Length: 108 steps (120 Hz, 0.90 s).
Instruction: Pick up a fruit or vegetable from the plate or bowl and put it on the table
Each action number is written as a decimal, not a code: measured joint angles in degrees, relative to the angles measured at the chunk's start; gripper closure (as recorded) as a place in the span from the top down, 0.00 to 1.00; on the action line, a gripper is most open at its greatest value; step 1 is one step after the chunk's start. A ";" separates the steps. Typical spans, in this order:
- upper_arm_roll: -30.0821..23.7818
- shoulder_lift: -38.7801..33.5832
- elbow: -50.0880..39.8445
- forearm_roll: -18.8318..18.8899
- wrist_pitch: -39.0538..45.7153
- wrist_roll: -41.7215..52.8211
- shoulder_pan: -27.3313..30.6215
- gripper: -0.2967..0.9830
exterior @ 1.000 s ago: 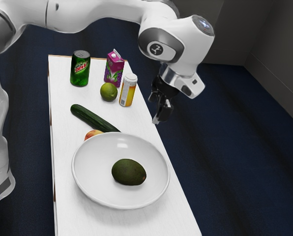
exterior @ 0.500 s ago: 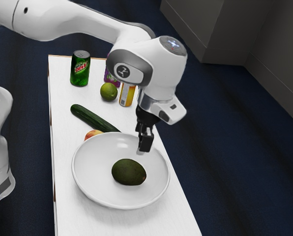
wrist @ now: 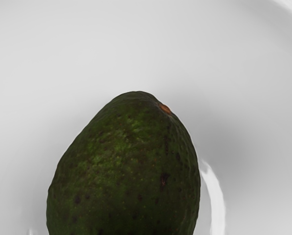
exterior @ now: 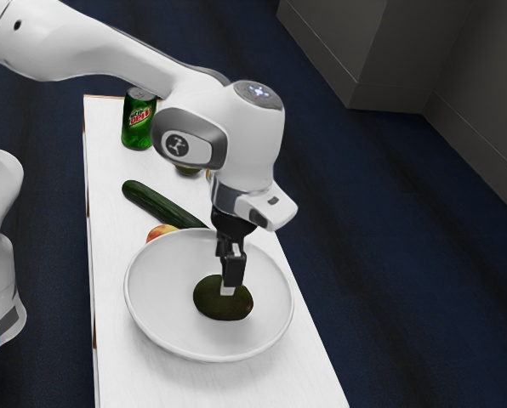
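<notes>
Dark blue floor (exterior: 390, 255), white table (exterior: 113, 365); exterior view: gripper (exterior: 225, 279) down in the bowl (exterior: 164, 289) at the table's near end, over the avocado (exterior: 213, 308), fingers apart, no grip confirmed, cucumber (exterior: 162, 204) farther off toward the exterior view's left. Wrist view: avocado lies in the bowl, right under the hand; step looks like lining up the grasp, so next should be settle around it, close, then lift to bare table.

Dark-green avocado (wrist: 124, 171), darkly speckled; white bowl (exterior: 160, 293); at the bowl's eleven o'clock in the exterior view, red-and-yellow fruit (exterior: 159, 232).
</notes>
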 joint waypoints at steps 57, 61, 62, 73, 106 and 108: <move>-0.81 -0.46 -1.57 4.15 2.04 6.97 -0.85 0.77; -0.83 -0.43 -2.29 4.23 2.56 7.75 -1.06 0.77; -0.83 -0.42 -2.41 4.24 2.68 7.94 -1.09 0.77; -0.82 -0.41 -3.34 4.31 3.76 9.85 -1.25 0.77; -0.59 -0.48 -3.87 5.03 6.09 14.61 -0.89 0.77; -0.57 -0.46 -3.86 5.02 6.23 14.85 -0.88 0.77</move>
